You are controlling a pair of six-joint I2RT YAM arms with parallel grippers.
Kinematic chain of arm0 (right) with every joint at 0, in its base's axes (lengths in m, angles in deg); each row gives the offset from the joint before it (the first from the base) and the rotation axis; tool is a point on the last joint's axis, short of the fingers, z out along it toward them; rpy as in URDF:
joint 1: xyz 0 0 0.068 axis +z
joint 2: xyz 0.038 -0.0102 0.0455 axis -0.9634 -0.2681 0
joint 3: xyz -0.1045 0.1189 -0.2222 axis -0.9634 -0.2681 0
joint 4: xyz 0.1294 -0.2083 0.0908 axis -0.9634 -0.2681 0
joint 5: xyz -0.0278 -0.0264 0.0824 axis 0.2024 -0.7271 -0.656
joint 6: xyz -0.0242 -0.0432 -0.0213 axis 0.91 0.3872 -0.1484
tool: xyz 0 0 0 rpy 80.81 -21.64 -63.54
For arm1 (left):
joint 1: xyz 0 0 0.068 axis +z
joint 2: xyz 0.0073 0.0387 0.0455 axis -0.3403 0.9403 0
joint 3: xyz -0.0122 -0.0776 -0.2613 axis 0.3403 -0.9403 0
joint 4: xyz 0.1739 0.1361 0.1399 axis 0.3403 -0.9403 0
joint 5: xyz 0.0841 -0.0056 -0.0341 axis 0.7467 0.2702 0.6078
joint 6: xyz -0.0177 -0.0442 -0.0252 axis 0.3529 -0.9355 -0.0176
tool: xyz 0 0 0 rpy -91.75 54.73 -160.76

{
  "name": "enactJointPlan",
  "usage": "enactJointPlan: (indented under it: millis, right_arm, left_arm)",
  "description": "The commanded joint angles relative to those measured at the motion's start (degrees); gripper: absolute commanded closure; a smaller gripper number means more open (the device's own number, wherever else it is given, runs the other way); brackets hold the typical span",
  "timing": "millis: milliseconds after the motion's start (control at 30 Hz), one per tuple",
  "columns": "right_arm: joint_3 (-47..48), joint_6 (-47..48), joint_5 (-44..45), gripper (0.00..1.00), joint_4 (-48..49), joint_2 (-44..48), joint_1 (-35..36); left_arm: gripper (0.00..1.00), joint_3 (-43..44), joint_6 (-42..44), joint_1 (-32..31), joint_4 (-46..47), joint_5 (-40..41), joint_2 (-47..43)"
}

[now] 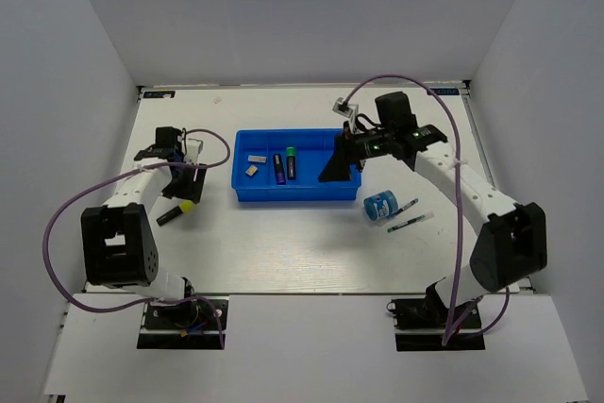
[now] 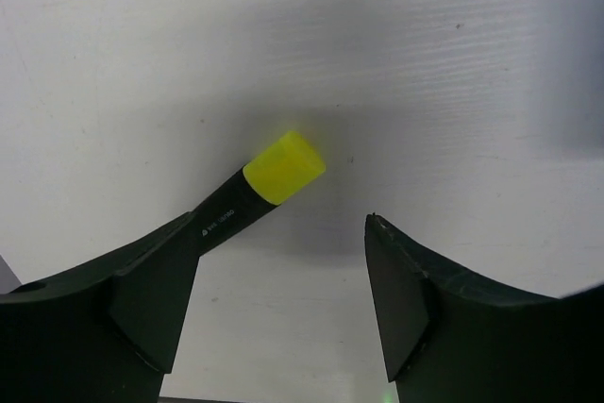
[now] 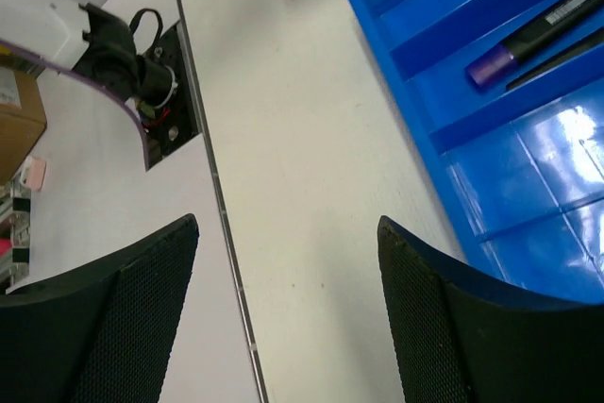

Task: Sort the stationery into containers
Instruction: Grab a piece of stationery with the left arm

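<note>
While the left gripper hangs over the left side of the table, I see its jaws spread wide with nothing between the pads. In the left wrist view the gripper looks down on the yellow-ended marker. The marker's yellow cap lies in the gap ahead of the fingertips and its black barrel runs back under one finger; I cannot tell whether they touch. From above, that marker lies on bare table, left of the blue tray and apart from it, with open room on every side.

My right gripper sits over the tray's right end, jaws also wide and holding nothing. Its wrist view shows a strip of bare table framed between the fingers. The tray's outer wall is on one side and the table's edge with its dark seam on the other.

Inside the tray, two erasers lie in the left compartments. A purple-ended marker and a green-ended marker lie alongside each other near the middle, and the right compartments show bare blue. The tape roll and two pens lie on the table just off the tray's near right corner, close together.
</note>
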State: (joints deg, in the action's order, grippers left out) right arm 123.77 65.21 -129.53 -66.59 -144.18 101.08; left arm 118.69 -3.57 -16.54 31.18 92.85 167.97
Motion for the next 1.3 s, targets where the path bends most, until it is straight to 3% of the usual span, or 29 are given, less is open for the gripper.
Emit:
enactJointPlan:
  millis: [0, 400, 600, 867, 1267]
  right_arm:
    - [-3.56, 5.45, -5.29, 0.21, -1.53, 5.20, -2.11]
    - [-10.69, 2.81, -12.40, 0.21, -0.56, 11.02, -9.67]
    - [-11.05, 1.23, -14.78, 0.21, -0.21, 12.95, -12.83]
    - [-12.71, -1.14, -16.10, 0.21, 2.25, 16.03, -16.26]
    - [-14.30, -3.96, -19.00, 0.21, 4.89, 17.26, -18.90]
  left_arm:
    - [0.20, 0.53, 8.14, -0.19, 1.16, -3.06, 0.09]
    - [0.22, 3.08, 12.98, 1.13, -0.43, -2.89, 4.49]
    - [0.24, -1.22, 13.34, 1.48, 3.52, -2.19, 5.10]
    - [0.36, -5.53, 12.37, 1.30, 6.78, -1.57, 5.81]
    - [0.69, -6.33, 8.69, 0.25, 7.23, 3.08, 4.32]
